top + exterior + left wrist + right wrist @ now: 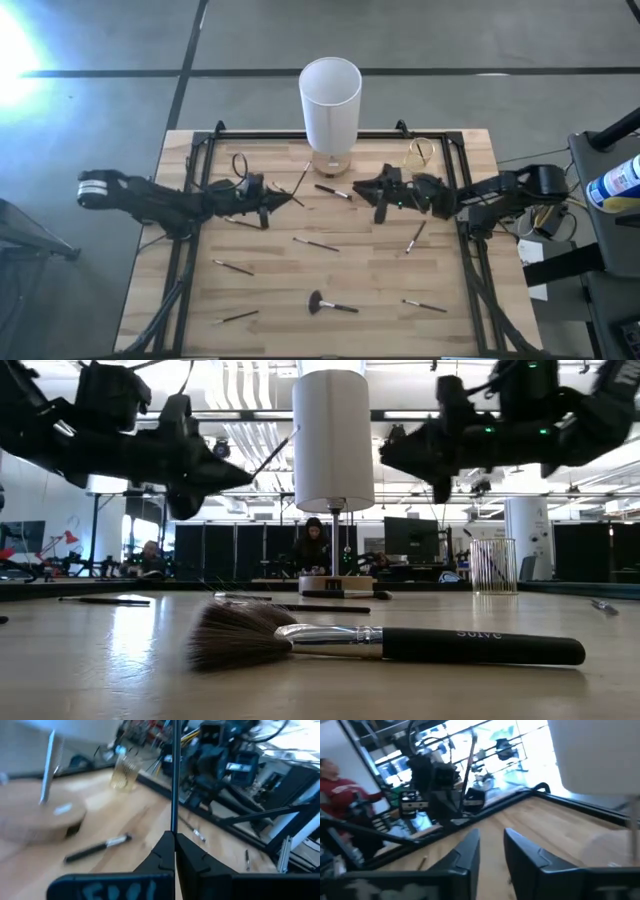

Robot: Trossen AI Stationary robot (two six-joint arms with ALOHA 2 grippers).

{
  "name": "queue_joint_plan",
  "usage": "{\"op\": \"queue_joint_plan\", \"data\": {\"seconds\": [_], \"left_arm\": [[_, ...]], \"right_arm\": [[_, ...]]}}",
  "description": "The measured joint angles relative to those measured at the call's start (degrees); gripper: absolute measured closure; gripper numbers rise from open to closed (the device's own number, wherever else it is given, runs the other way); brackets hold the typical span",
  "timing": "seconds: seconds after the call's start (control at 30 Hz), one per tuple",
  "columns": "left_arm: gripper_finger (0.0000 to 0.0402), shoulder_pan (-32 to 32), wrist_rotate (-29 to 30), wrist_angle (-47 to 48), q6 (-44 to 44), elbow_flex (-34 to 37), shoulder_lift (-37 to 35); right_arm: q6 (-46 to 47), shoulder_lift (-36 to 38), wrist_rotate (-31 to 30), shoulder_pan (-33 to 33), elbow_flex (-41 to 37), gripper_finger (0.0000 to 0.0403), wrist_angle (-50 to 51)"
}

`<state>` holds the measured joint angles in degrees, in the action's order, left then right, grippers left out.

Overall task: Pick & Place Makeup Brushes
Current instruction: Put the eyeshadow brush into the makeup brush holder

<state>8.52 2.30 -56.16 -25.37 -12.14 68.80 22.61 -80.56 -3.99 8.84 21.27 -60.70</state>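
Right, from where I stand, everything sits around the white lamp.
Table [200, 300]: pale wood in a black frame; loose makeup brushes lie scattered across it, mostly on the near side of the lamp.
White lamp [330, 95]: tall, upright on a small wooden base at the far edge, mid-table; the likely drop spot is the gold wire cup to its right.
Left gripper [275, 200]: just left of the lamp and raised above the table, fingers pressed together on a thin brush [174, 780] that stands up between them.
Right gripper [375, 190]: just right of the lamp, raised, fingers [465, 857] parted with nothing between them.
Fluffy brush [330, 304]: well in front of the lamp, flat, soft head on the left.
Handling: I'd judge these light, stiff and slick; grip mid-handle, never the bristles.
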Motion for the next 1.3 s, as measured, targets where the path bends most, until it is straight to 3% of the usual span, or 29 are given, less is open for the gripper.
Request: {"op": "queue_joint_plan", "data": {"seconds": [0.3,0.63,0.8,1.03,1.3], "left_arm": [[0.0401,-0.22,-6.36,-12.14,5.97,-5.87,12.02],[0.0401,-0.49,-10.25,-12.39,8.67,-12.35,18.72],[0.0401,-0.53,-10.45,-12.2,8.83,-13.5,20.01],[0.0398,-0.53,-9.53,-12.04,8.4,-13.82,20.27],[0.0346,-0.15,-5.4,-5.74,8.68,-12.9,15.37]], "right_arm": [[0.23,-6.97,4.48,0.02,9.71,0.0242,-2.99],[-1.97,-7.41,7.54,0.04,15.56,0.0236,-3.29],[-2.91,-7.27,7.5,0.04,16.0,0.0265,-3.35],[-3.91,-7.25,7.39,0.04,15.97,0.038,-4.19],[-5.99,-2.68,6.87,0.19,15.81,0.0388,4.38]]}}
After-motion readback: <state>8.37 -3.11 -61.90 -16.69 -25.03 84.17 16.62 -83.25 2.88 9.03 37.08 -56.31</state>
